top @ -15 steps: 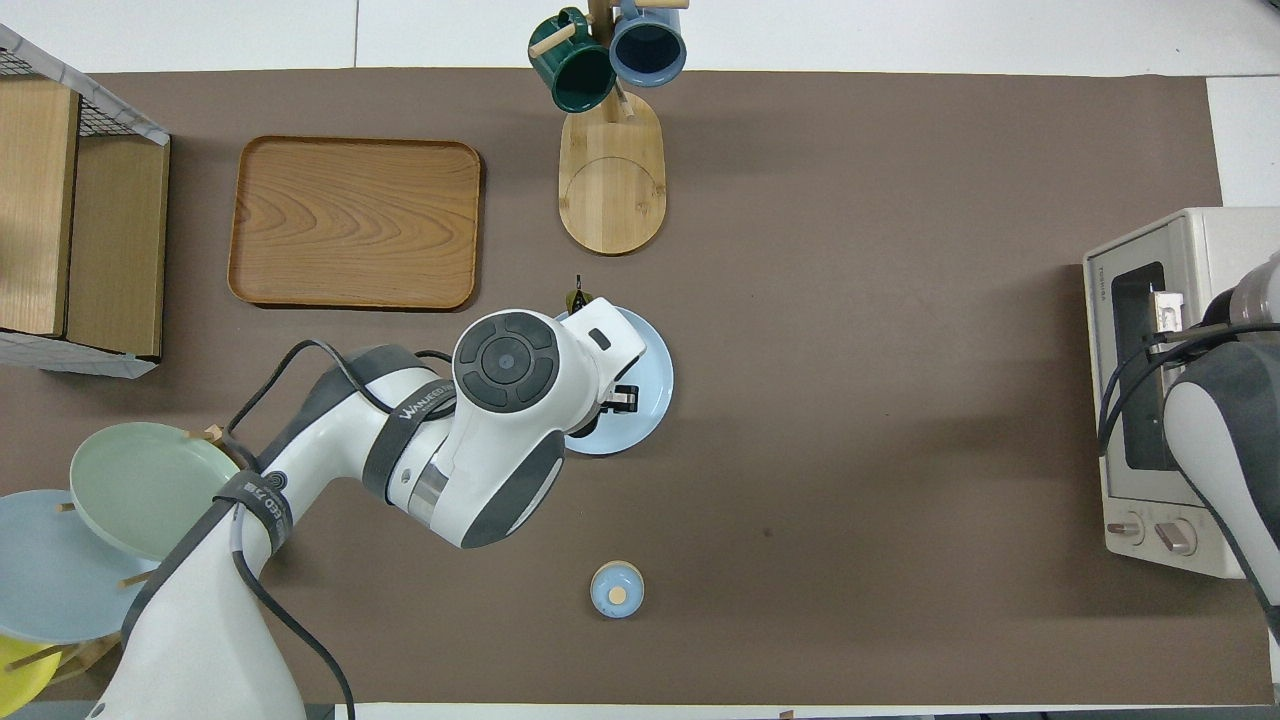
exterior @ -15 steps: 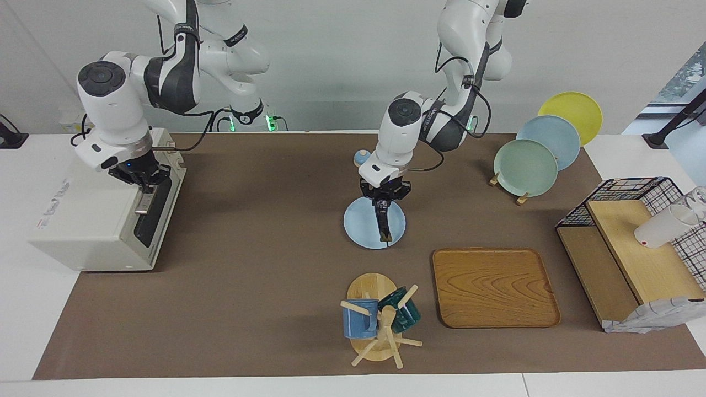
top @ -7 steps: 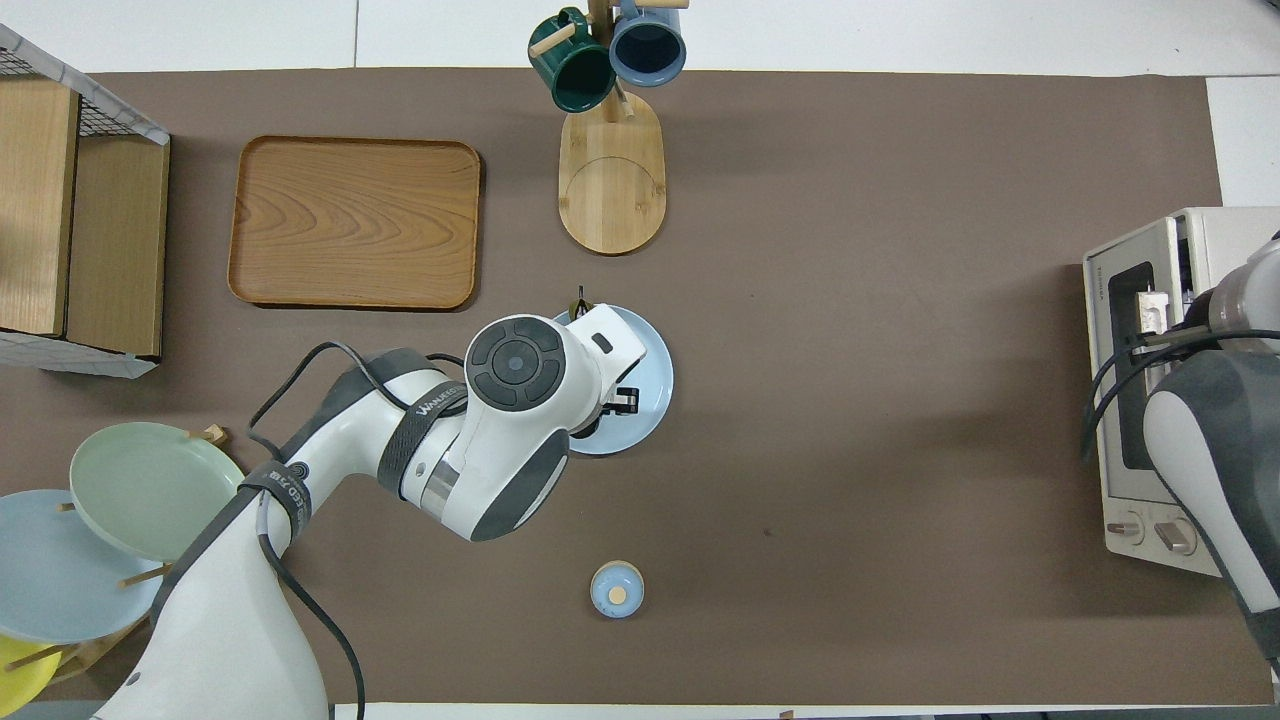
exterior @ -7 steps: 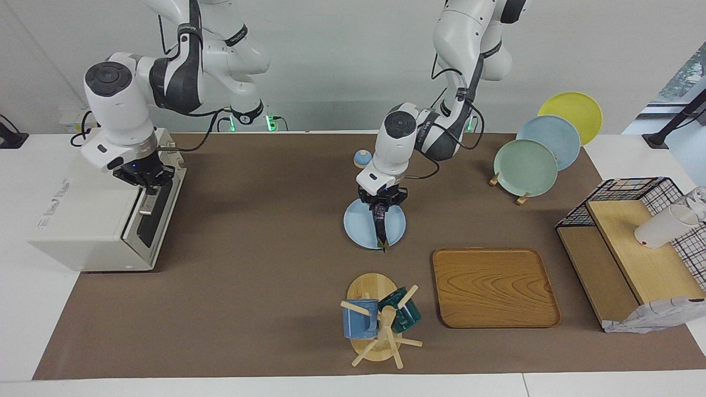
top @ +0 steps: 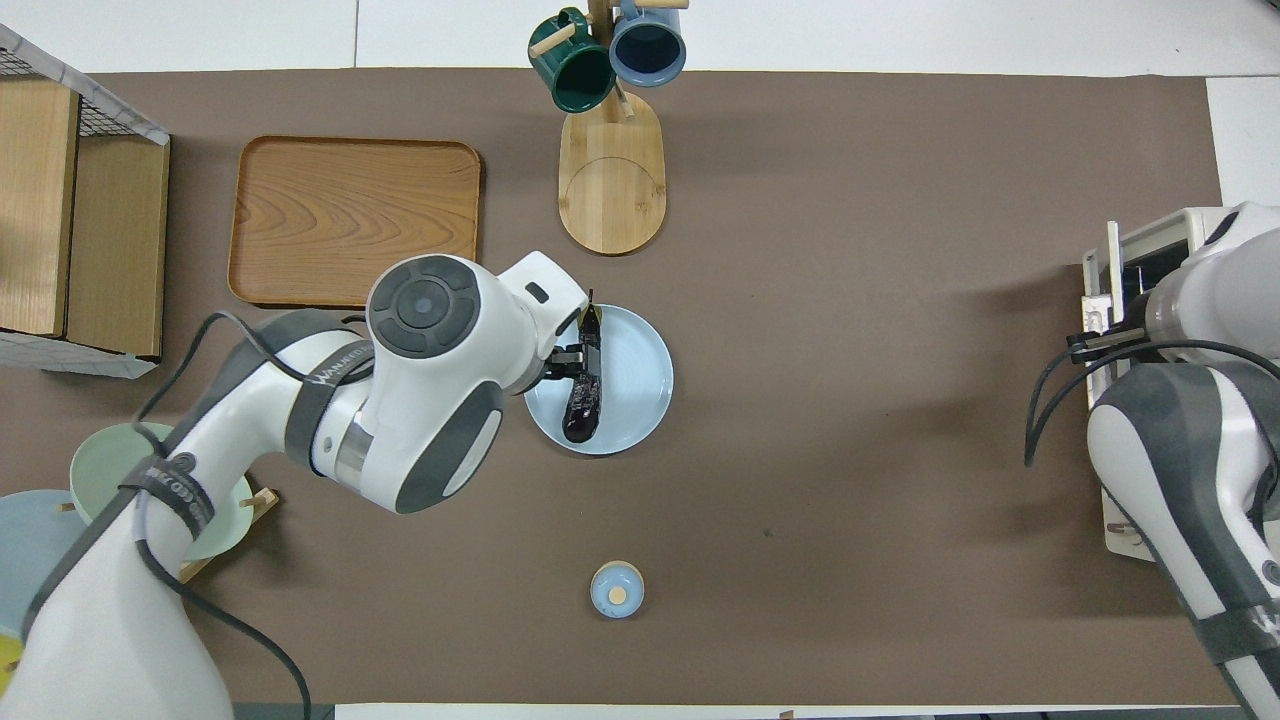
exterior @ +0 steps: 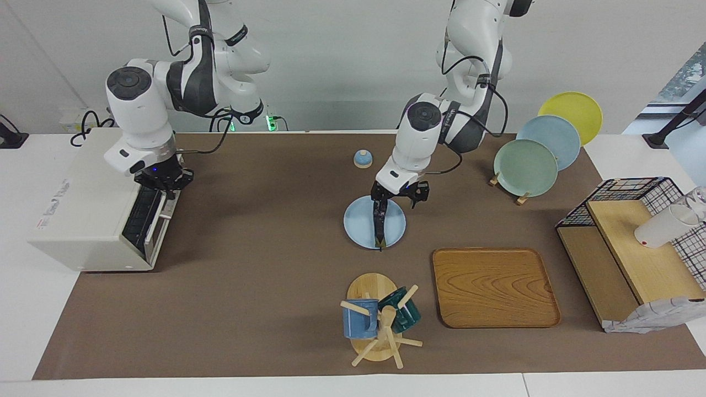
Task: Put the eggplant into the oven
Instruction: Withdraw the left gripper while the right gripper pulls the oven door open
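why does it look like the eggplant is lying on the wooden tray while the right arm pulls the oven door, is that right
Not quite: the overhead view shows the eggplant lying on the blue plate, not the wooden tray. The right end effector is indeed at the oven door.

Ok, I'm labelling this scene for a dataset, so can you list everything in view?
eggplant: 1, dark purple, lying on the flat plate
flat plate: 1, light blue, mid-table
oven: 1, cream, right arm's end, door partly open
tray: 1, wooden, farther from the robots than the flat plate
mug rack: 1, wooden, beside the tray
mugs: 2, blue and green, on the mug rack
upright plates: 3, green, blue, yellow, left arm's end
shelf: 1, wood and wire, left arm's end
cup: 1, white, on the shelf
small lid: 1, blue, near the robots
mat: 1, brown
left gripper: open, over the flat plate
right gripper: shut, at the oven door's top edge
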